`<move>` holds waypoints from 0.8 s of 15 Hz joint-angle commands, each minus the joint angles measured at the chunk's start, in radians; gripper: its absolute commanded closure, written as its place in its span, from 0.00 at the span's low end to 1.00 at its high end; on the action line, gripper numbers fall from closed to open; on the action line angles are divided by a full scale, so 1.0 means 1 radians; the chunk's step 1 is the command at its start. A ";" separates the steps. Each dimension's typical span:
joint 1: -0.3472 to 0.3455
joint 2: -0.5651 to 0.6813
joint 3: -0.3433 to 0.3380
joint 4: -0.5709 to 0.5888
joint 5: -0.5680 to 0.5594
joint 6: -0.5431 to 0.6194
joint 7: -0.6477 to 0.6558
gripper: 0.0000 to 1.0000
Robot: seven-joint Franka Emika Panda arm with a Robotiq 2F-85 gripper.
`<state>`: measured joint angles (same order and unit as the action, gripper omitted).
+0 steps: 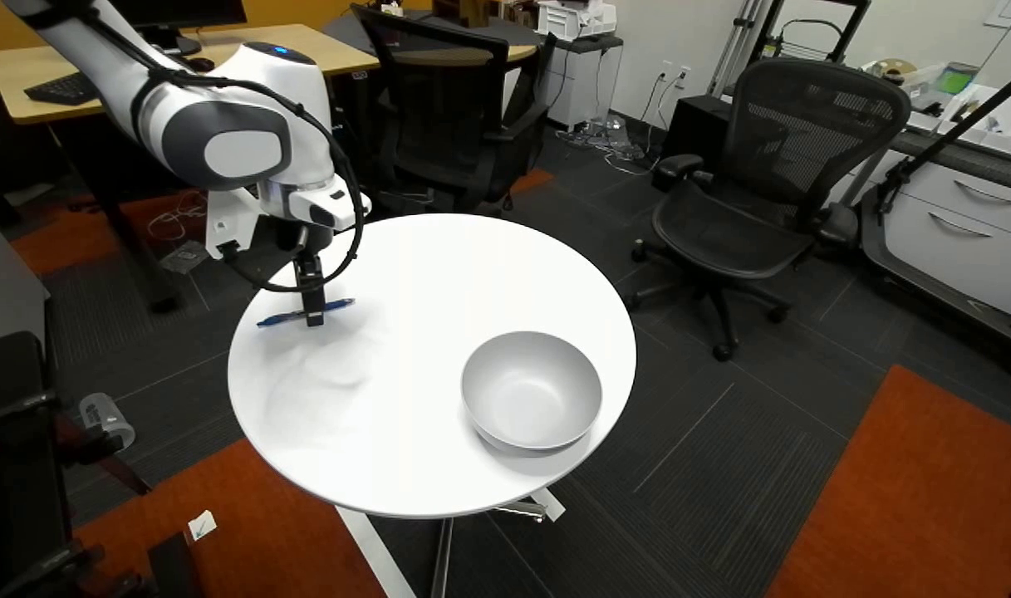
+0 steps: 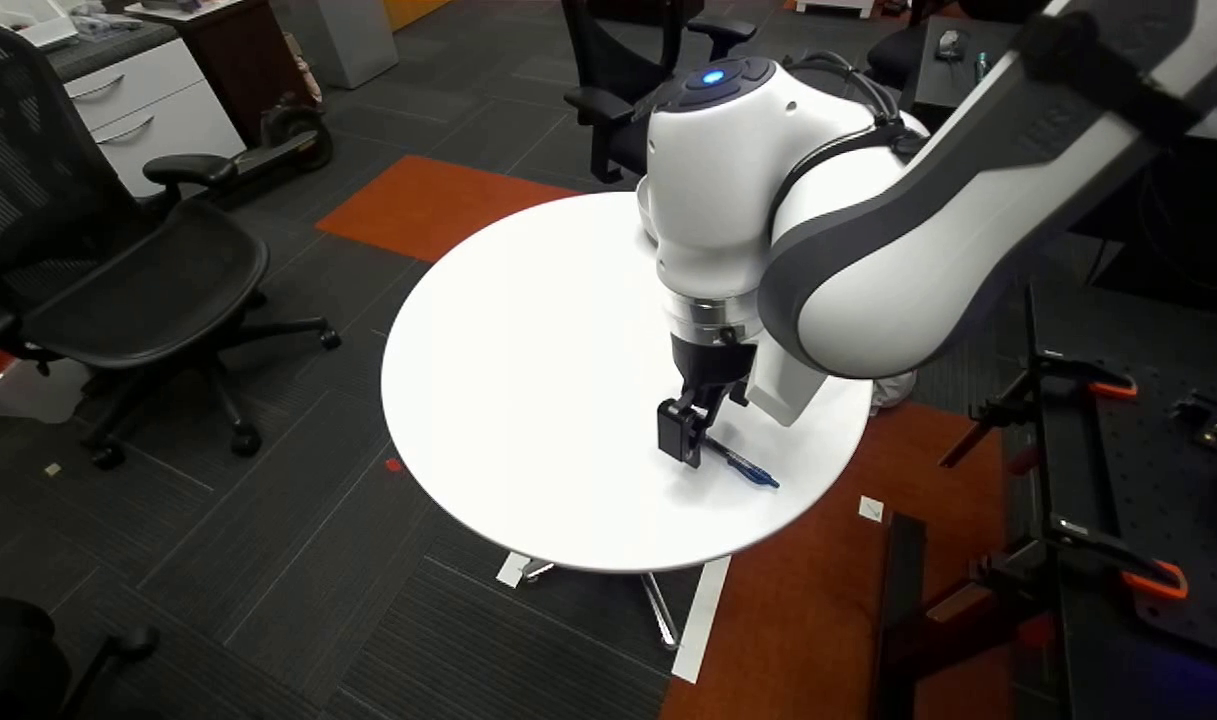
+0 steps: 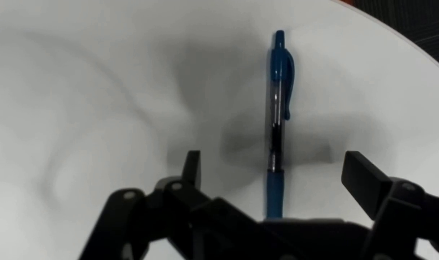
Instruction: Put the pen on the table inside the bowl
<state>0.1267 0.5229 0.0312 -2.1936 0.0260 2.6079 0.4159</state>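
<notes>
The end effector, jaws parted, is straddling the pen, which is lying on the worktop; lowering straight down and closing evenly should be keeping it from rolling.

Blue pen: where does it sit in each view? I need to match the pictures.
In an exterior view: blue pen left of centre, gripper masking its middle.
In an exterior view: blue pen right of centre, below mid-height, just right of gripper.
Wrist view: blue pen right of centre, running up the picture between the fingers.
Shared landmark: round white table, in all three.
</notes>
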 commanded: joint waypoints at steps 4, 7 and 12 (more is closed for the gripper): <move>0.003 0.016 -0.002 0.015 0.034 -0.016 -0.039 0.10; 0.006 0.021 -0.003 0.014 0.032 -0.013 -0.039 0.43; -0.001 0.026 0.004 0.016 0.043 -0.012 -0.046 0.81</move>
<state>0.1275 0.5429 0.0343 -2.1890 0.0316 2.6079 0.4139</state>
